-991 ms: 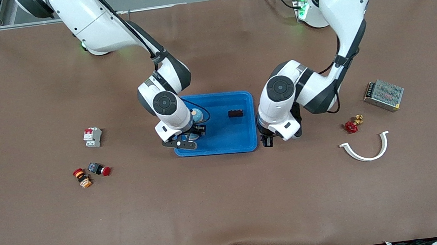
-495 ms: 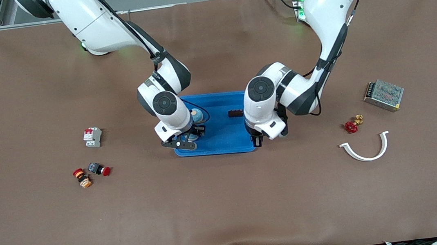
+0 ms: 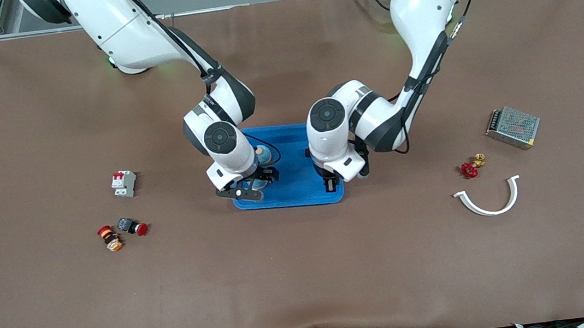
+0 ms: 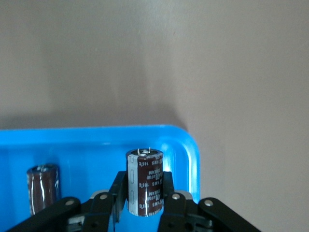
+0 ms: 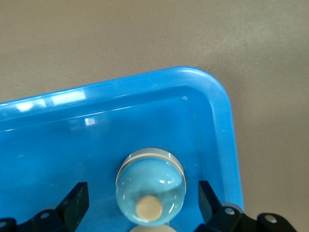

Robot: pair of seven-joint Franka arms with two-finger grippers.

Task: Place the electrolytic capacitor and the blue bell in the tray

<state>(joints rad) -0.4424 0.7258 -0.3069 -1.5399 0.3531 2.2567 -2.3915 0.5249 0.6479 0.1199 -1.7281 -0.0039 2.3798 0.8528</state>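
Nearest the front camera, a white curved strip (image 3: 488, 201) and red push buttons (image 3: 122, 231) lie on the tabletop (image 3: 305, 283). The left gripper (image 3: 330, 184) pinches the sideways electrolytic capacitor (image 4: 144, 182) over the near corner of the blue tray (image 3: 294, 184) at the left arm's end. A second brown cylinder (image 4: 43, 189) lies on its side in the tray. At the right arm's end of the tray, the right gripper (image 3: 257, 183) is spread around the blue bell (image 5: 150, 180), which sits inside. Farther off are a breaker (image 3: 124, 183) and a mesh-covered box (image 3: 513, 128).
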